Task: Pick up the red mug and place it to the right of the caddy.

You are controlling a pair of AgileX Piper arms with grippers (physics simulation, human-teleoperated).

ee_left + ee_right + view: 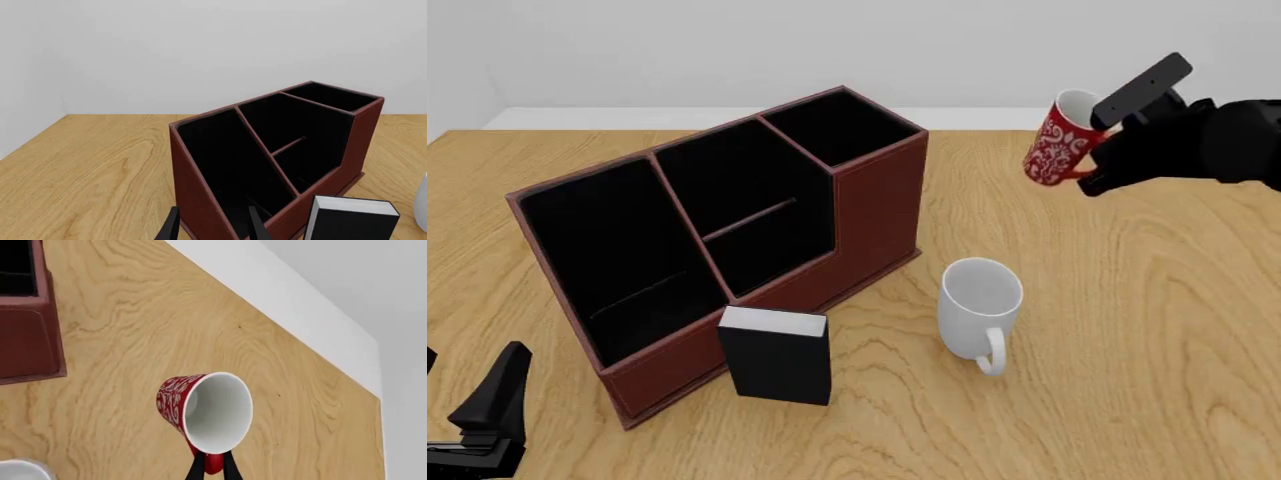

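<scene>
The red mug (1057,140), with its white floral pattern, hangs tilted in the air above the table to the right of the caddy's far end. My right gripper (1098,172) is shut on its red handle. The right wrist view shows the red mug (200,412) with its white inside facing the camera and the fingers (195,469) pinching the handle. The dark red-brown caddy (874,205) stands diagonally across the table's left half. My left gripper (487,415) sits low at the near left, open, with the caddy (360,135) ahead of it.
A plain white mug (977,312) stands upright to the right of the caddy's near end. A small black box with a white top (777,355) stands against the caddy's front. The box (350,222) also shows in the left wrist view.
</scene>
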